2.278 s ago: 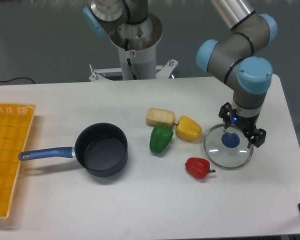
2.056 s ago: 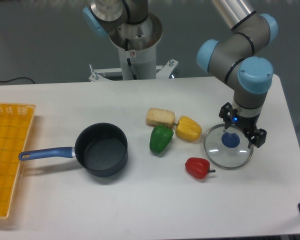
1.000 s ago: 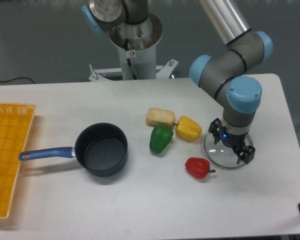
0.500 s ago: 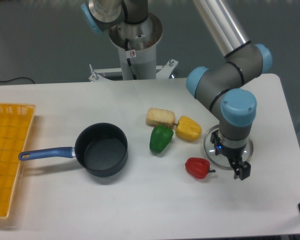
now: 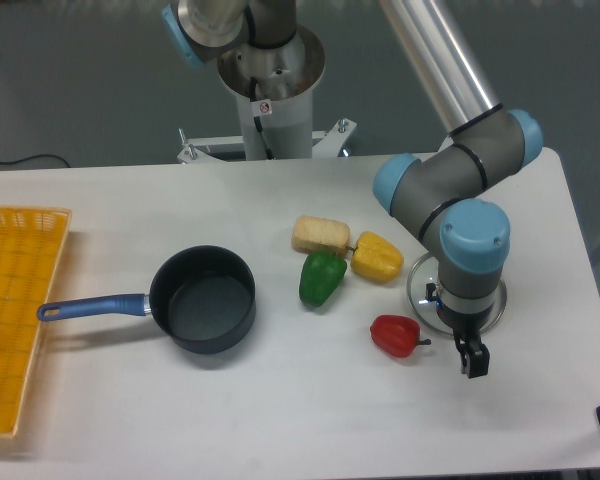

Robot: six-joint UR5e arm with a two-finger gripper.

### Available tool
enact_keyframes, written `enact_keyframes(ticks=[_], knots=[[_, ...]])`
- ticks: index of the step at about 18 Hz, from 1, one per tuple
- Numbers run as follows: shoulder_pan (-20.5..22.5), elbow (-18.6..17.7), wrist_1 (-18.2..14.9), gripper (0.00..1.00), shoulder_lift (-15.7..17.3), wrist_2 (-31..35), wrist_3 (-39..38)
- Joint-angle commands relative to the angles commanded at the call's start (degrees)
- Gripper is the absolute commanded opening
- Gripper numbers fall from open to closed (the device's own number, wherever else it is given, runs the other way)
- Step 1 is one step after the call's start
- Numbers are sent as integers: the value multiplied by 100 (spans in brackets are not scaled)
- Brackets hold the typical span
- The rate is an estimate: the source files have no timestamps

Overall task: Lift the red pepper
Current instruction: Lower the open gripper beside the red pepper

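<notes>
While beside red pepper [image 5: 395, 335], pincer [image 5: 472, 359] (empty)

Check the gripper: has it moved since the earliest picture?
Yes. The gripper has left the glass lid and now sits nearer the camera, right of the red pepper.

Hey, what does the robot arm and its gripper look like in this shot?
The arm is made of smooth grey tube segments with rounded joints, each capped in light blue, and a shiny silver upper tube. Its wrist ends in a small black two-finger gripper with a tiny blue light glowing just above it. A loose cable shows behind the table at the left.
</notes>
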Motion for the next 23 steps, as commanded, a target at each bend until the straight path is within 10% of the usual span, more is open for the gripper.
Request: enact_keyframes(ticks=[23], knots=[[8, -387, 62, 75, -9, 255, 475]])
